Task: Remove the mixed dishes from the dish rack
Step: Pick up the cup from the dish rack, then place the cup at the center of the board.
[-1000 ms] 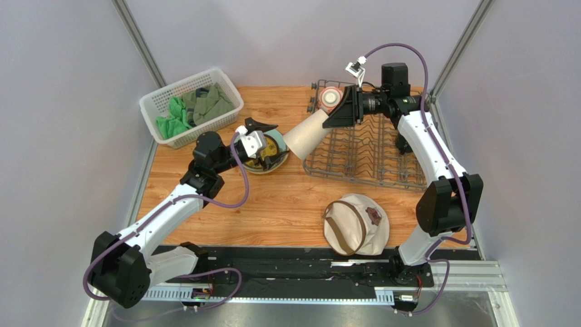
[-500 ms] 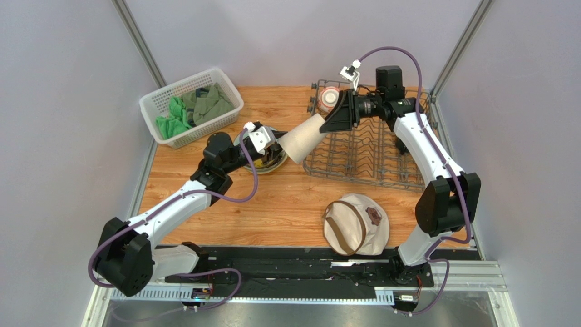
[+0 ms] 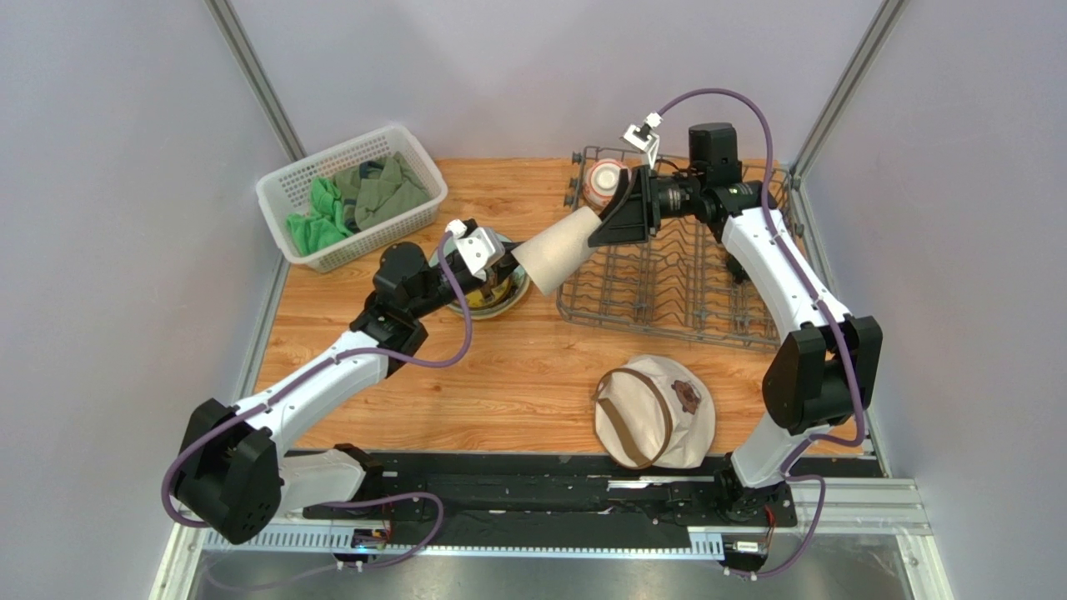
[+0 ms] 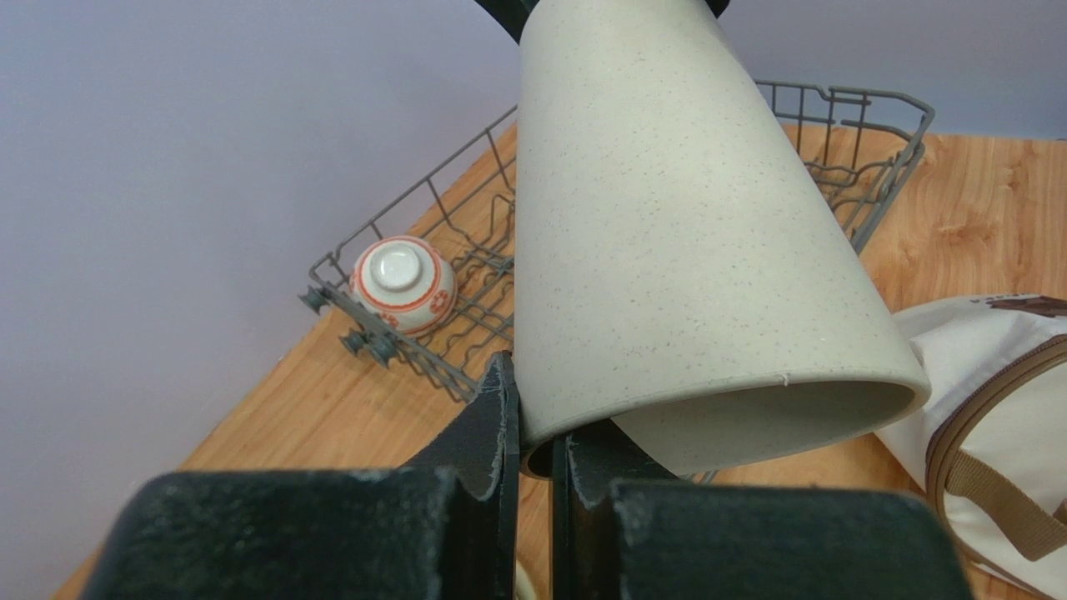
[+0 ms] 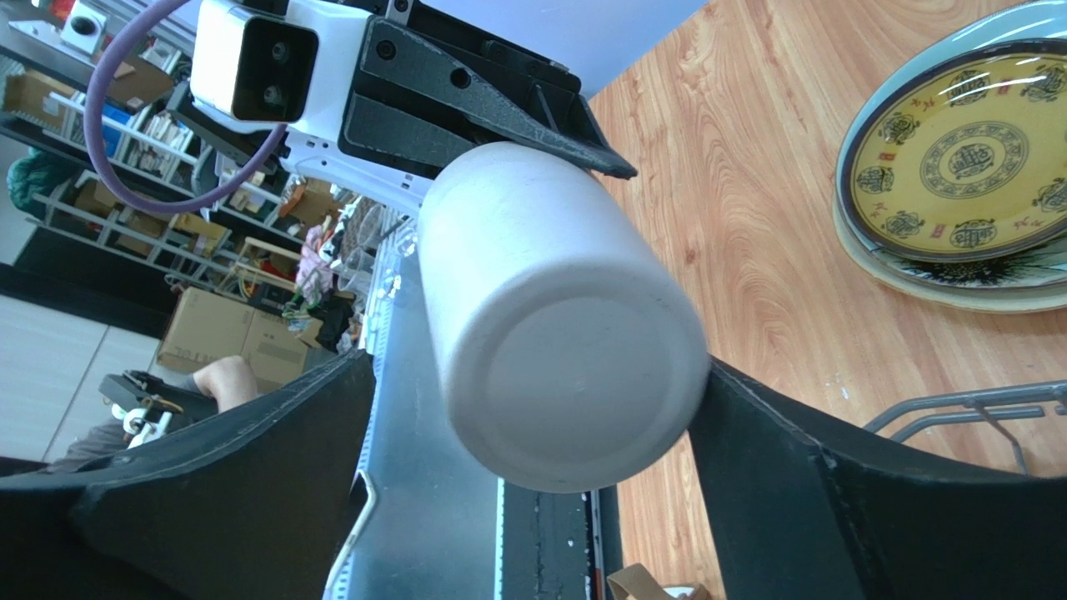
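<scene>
A: How do the left gripper's (image 4: 536, 419) jaws stand?

B: Pinched together on the rim of the beige tumbler (image 4: 676, 225), one finger inside the mouth and one outside.

A: And the right gripper (image 5: 539, 369)?

B: Its fingers (image 5: 226, 488) are spread, one on each side of the tumbler's flat base. There is a gap on one side. I can't tell whether the other finger touches.

A: So where is the tumbler?

B: In the air between the two, lying nearly level. Its mouth faces the left arm and its base the right. It hangs over the left edge of the dish rack (image 3: 676, 294).

A: What else is in the rack?

B: The red-orange-and-white patterned bowl (image 4: 401, 285), upside down in the far left corner.

A: And the surface?

B: A wooden table (image 3: 501, 375) with plain grey walls around it. The small dark yellow-patterned plate (image 5: 971, 156) tops a stack on the wood, just left of the rack and under the left wrist. A white lattice basket (image 3: 376, 234) of green cloths stands at the far left. A round beige bag (image 3: 651, 413) lies near the front edge.
</scene>
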Action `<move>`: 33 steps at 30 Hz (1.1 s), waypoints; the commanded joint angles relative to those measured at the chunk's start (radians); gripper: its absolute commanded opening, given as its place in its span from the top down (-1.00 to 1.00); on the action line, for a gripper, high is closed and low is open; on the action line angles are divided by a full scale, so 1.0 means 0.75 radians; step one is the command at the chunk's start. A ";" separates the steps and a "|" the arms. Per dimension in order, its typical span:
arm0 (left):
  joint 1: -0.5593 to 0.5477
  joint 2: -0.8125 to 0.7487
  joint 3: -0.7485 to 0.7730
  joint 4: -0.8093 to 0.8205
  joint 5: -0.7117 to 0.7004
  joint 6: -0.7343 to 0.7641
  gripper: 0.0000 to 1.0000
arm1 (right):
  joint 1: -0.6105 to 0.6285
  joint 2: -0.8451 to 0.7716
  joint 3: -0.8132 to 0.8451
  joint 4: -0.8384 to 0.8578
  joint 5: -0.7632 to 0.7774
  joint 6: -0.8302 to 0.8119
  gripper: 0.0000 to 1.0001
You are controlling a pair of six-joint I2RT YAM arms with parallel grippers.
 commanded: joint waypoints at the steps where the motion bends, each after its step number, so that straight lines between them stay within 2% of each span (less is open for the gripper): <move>1: -0.007 -0.049 0.045 -0.010 -0.074 0.046 1.00 | 0.008 -0.040 0.000 0.027 0.009 -0.004 -0.99; 9: -0.001 -0.125 0.051 -0.184 -0.238 0.171 1.00 | -0.015 -0.044 0.004 0.023 0.030 -0.007 -0.99; 14: 0.081 -0.186 0.121 -0.429 -0.267 0.186 1.00 | -0.027 -0.048 0.008 0.017 0.040 -0.011 -0.99; 20: 0.210 -0.229 0.262 -0.873 -0.211 0.349 1.00 | -0.027 -0.046 0.020 -0.010 0.056 -0.029 -0.99; 25: 0.314 -0.229 0.417 -1.288 -0.254 0.480 1.00 | -0.027 -0.036 0.036 -0.032 0.060 -0.047 -0.99; 29: 0.439 -0.129 0.562 -1.572 -0.279 0.588 1.00 | -0.025 -0.017 0.055 -0.047 0.056 -0.049 -0.99; 33: 0.629 -0.002 0.766 -1.875 -0.271 0.644 1.00 | -0.025 -0.001 0.065 -0.051 0.054 -0.049 -0.99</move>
